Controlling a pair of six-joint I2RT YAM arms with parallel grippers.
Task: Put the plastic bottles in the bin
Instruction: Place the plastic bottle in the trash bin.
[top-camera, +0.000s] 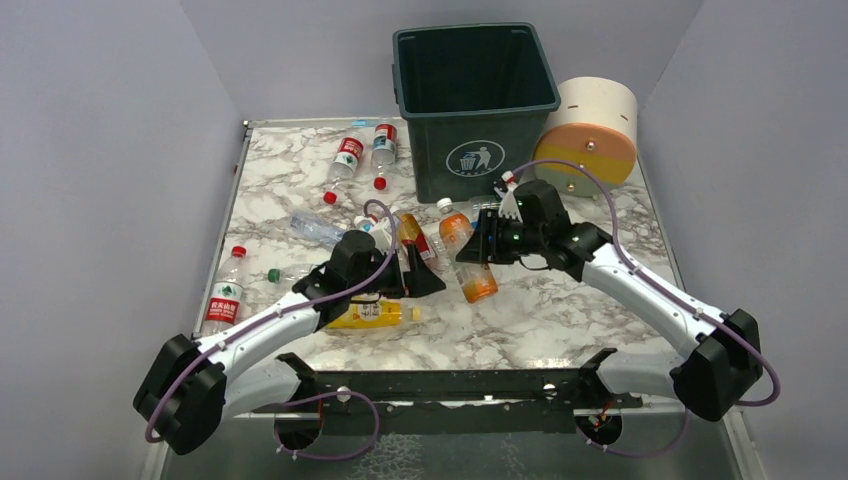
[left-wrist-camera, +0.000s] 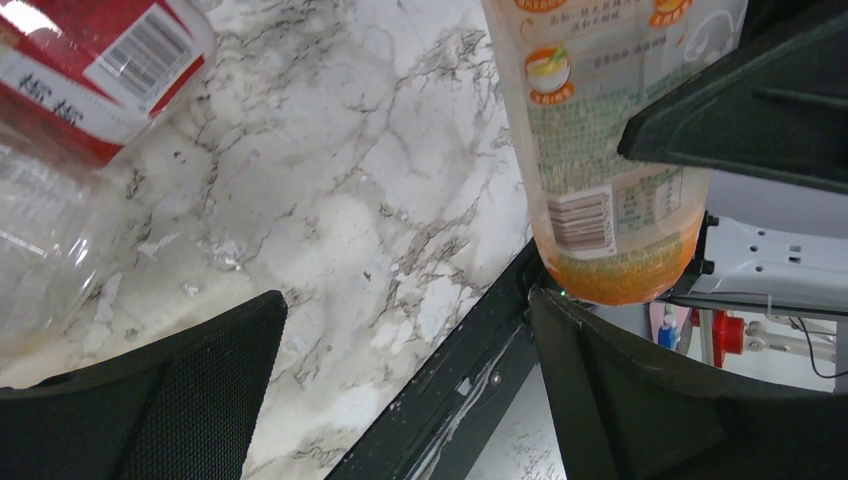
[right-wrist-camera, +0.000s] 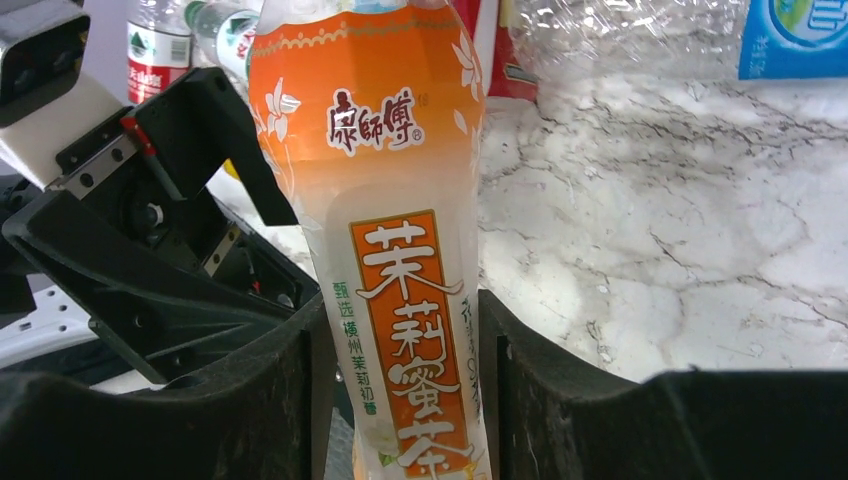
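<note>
Before the bin (top-camera: 440, 140), over the bench (top-camera: 600, 305), the orange bottle (right-wrist-camera: 385, 200) sits clamped by its labelled body in the right tool (right-wrist-camera: 400, 330). Raise it above the bin rim before releasing; hold the grip firm. The left tool (left-wrist-camera: 405, 310), jaws apart and empty, stands beside it, farther from the bin.

Orange-and-white bottle (top-camera: 479, 282), dark green bin (top-camera: 480, 150), grey-veined marble table (top-camera: 560, 310).
</note>
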